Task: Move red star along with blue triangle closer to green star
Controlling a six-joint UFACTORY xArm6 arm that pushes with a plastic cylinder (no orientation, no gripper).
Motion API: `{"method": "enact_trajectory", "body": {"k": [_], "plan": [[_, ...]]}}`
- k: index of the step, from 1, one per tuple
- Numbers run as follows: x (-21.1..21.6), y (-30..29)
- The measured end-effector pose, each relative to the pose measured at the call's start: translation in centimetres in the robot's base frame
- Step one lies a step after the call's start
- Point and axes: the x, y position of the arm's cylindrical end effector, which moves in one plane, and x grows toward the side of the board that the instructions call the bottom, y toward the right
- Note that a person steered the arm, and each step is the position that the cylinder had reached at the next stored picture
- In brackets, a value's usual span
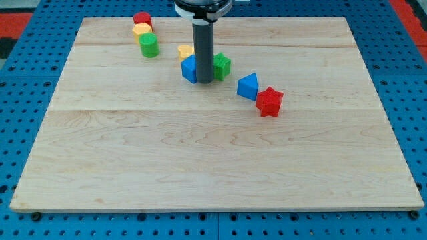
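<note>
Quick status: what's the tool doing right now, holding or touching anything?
Tool: a bare rod, nothing held. My tip sits between the blue block and the green star, apparently touching both.

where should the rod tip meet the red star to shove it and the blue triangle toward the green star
Press my tip against the red star on its lower-right face, coming from the view's bottom right. The blue triangle touches the star's upper left, and the green star lies farther up-left, so one push along that line likely carries both.

triangle (247,86) left of star (269,102), touching
</note>
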Motion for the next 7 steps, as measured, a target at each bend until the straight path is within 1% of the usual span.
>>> {"method": "enact_trajectory", "body": {"k": [1, 2, 3, 4, 5, 6, 7], "plan": [[1.8, 0.2], [4.4, 0.9], [5.8, 3.2], [7.9, 9.4], [8.0, 14.0], [7.0, 14.4], [7.6, 18.4]]}}
